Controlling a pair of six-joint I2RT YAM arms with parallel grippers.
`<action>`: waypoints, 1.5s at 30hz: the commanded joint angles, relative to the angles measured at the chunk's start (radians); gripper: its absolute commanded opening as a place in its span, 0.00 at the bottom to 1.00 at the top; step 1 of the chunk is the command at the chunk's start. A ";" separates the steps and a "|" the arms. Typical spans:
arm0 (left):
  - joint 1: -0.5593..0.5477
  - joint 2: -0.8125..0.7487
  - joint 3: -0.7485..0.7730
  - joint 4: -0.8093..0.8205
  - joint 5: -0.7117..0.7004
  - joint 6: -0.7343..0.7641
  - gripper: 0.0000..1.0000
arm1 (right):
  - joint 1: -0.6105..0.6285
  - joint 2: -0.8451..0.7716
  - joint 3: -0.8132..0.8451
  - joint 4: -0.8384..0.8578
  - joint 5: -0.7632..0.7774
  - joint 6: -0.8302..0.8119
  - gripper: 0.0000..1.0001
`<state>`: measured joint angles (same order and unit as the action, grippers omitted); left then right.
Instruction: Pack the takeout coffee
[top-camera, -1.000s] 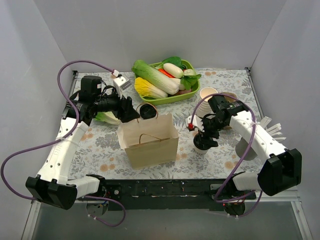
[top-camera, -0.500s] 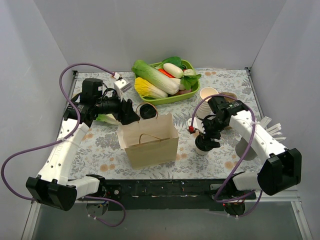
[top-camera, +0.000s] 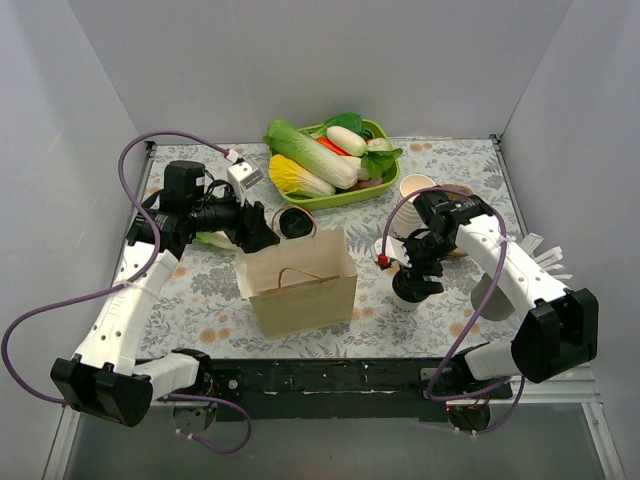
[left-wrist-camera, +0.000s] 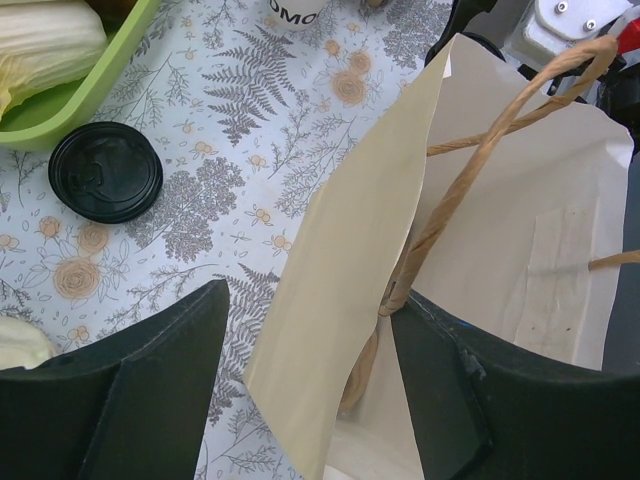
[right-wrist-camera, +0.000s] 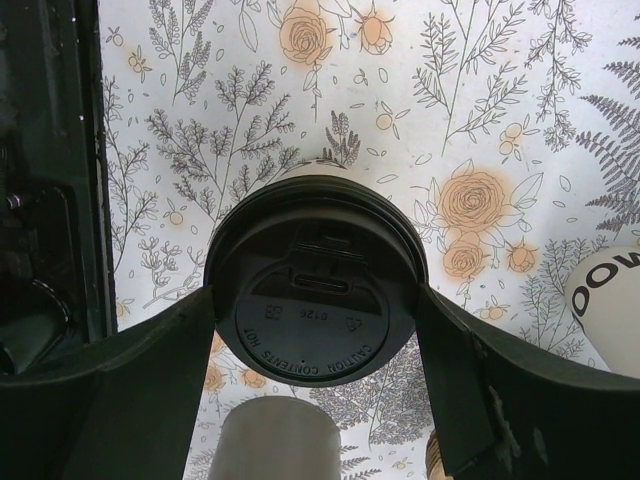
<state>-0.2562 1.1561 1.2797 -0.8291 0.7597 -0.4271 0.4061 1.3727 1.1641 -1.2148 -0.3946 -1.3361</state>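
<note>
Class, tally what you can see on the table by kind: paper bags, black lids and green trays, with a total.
Brown paper bag: 1
Round black plastic lids: 2, one loose lid, one on the cream paper takeout coffee cup
Green plastic tray: 1
Total: 4

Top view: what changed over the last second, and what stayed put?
Very little. The right claw, closed around the coffee cup at its lid, edged slightly to the right, and the cup seems to have shifted with it. That arm's shoulder end drew in a little. Nothing was let go. The left claw stayed open astride the paper bag wall. The bag, loose lid and vegetable tray did not move.
</note>
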 joint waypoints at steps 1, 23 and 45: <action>0.006 -0.036 -0.013 0.016 0.010 -0.002 0.65 | -0.003 0.025 0.016 -0.094 0.053 -0.025 0.63; 0.006 -0.035 -0.017 0.022 0.013 -0.006 0.65 | 0.028 0.019 -0.058 -0.094 0.186 -0.067 0.66; 0.006 -0.039 -0.031 0.025 0.015 -0.010 0.65 | 0.057 0.002 -0.153 -0.025 0.276 -0.072 0.63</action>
<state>-0.2562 1.1503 1.2514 -0.8211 0.7601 -0.4351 0.4606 1.3254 1.1133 -1.2163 -0.2577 -1.3907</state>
